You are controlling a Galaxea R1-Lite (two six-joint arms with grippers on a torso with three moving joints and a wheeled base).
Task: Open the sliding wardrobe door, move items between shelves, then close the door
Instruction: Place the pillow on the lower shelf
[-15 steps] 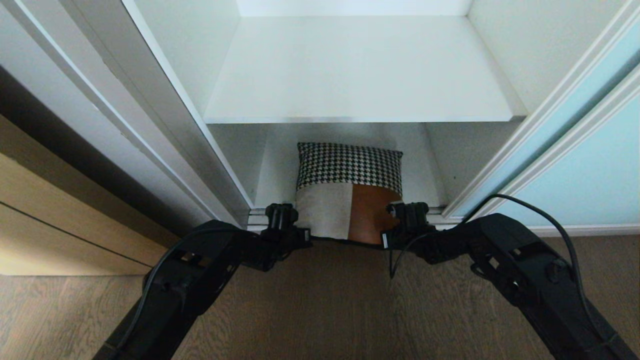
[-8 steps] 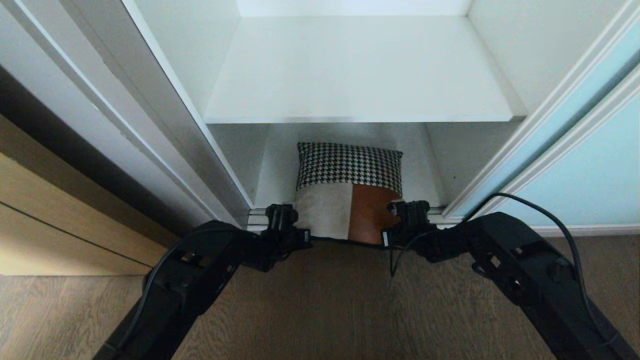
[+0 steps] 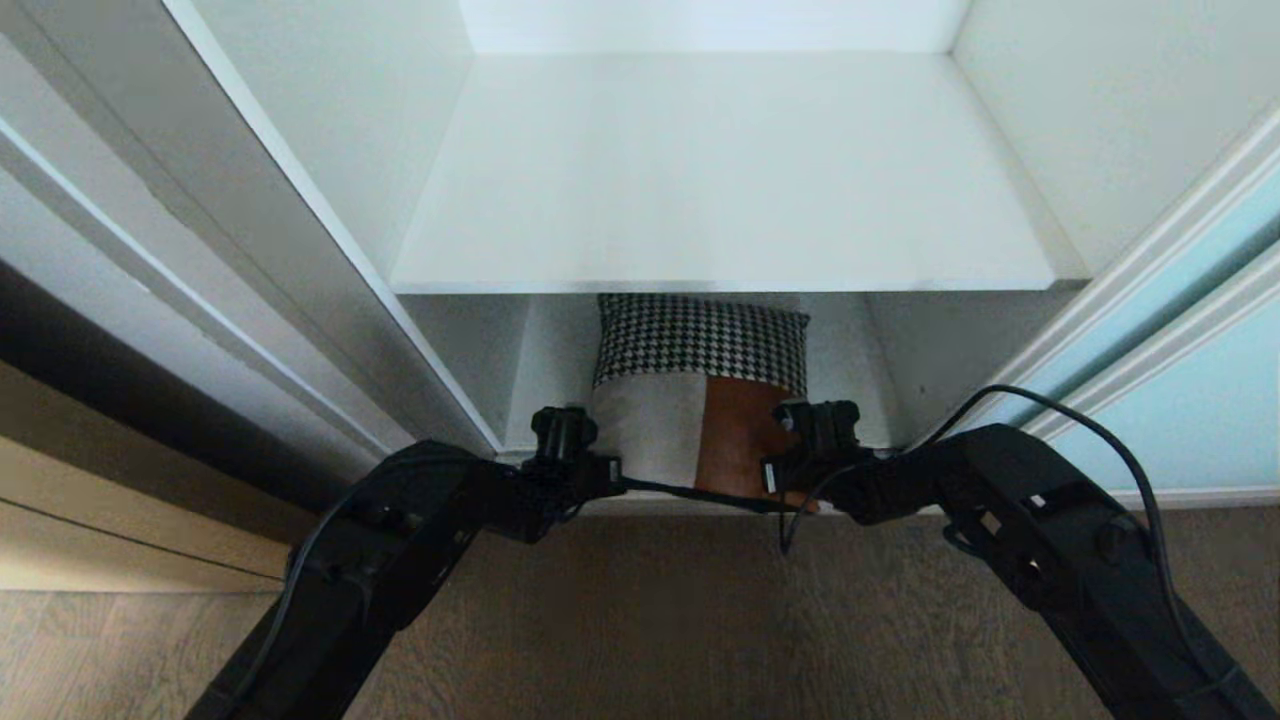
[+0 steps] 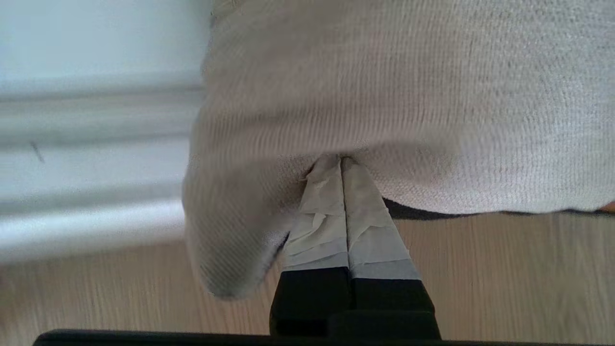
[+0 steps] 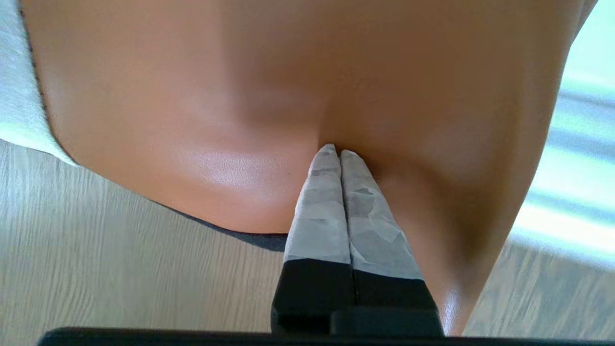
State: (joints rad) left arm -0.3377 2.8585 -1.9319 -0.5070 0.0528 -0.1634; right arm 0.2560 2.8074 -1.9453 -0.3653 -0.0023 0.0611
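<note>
1. The left gripper (image 4: 341, 161) has its taped jaws pressed flat together, their tips pushed into the pale grey woven fabric of a cushion (image 4: 408, 96), which dimples around them.
2. The right gripper (image 5: 335, 150) also has its taped jaws pressed together, tips sunk into the cushion's smooth tan-brown panel. Whether either pair pinches a thin fold of cover between the tips cannot be told.
3. In the head view, the left gripper (image 3: 610, 470) meets the cushion's near left edge and the right gripper (image 3: 775, 470) its near right edge. Both black arms reach in from the bottom corners of the view.
4. The cushion (image 3: 700, 400) is the item here. It has a black-and-white houndstooth band at the far end, and a pale grey panel beside a tan-brown panel at the near end. It sits in the lower compartment of the wardrobe, its near edge at the compartment's front lip just above the floor, its far end tucked under the shelf above.
5. That upper shelf (image 3: 720, 180) is a plain white board spanning the compartment, with nothing on it.
6. The sliding wardrobe door (image 3: 1200, 400), pale aqua frosted glass in a silver-white frame, stands to the right of the open compartment.
7. A grey-brown wooden floor (image 3: 650, 620) lies in front of the wardrobe, beneath the arms.
8. A light wooden panel (image 3: 100, 520) shows at the far left.
</note>
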